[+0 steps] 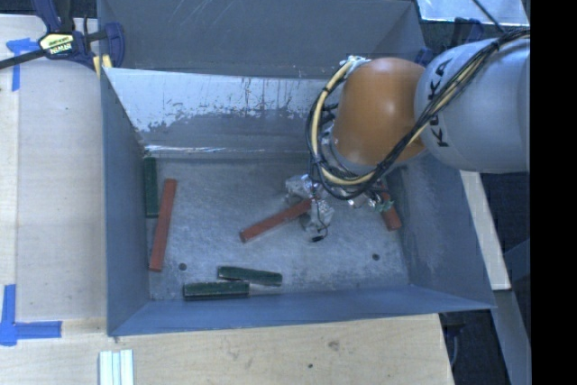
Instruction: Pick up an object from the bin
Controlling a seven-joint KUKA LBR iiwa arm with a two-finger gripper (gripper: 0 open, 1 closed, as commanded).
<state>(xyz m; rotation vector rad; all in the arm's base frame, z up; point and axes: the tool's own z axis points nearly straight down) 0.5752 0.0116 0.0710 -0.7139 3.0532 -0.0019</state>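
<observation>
The claw (pixel 314 215) is hanging at the right end of a red-brown stick (pixel 269 226) lying in the middle of the bin (pixel 225 99); whether it is apart or together I cannot tell. The stick is looking light, stiff and smooth, and is probably best pinched across its narrow width.

My orange cover (pixel 379 117) and its cables (pixel 317 117) hide the back-right part of the bin floor (pixel 216 203). The red stick (pixel 270 225) ends at my claw (pixel 314 210); whether they touch, I cannot tell. A small reddish piece (pixel 390 218) peeks out beneath the cables, its shape unclear. My arm (pixel 478 108) runs out of view rightward.
</observation>
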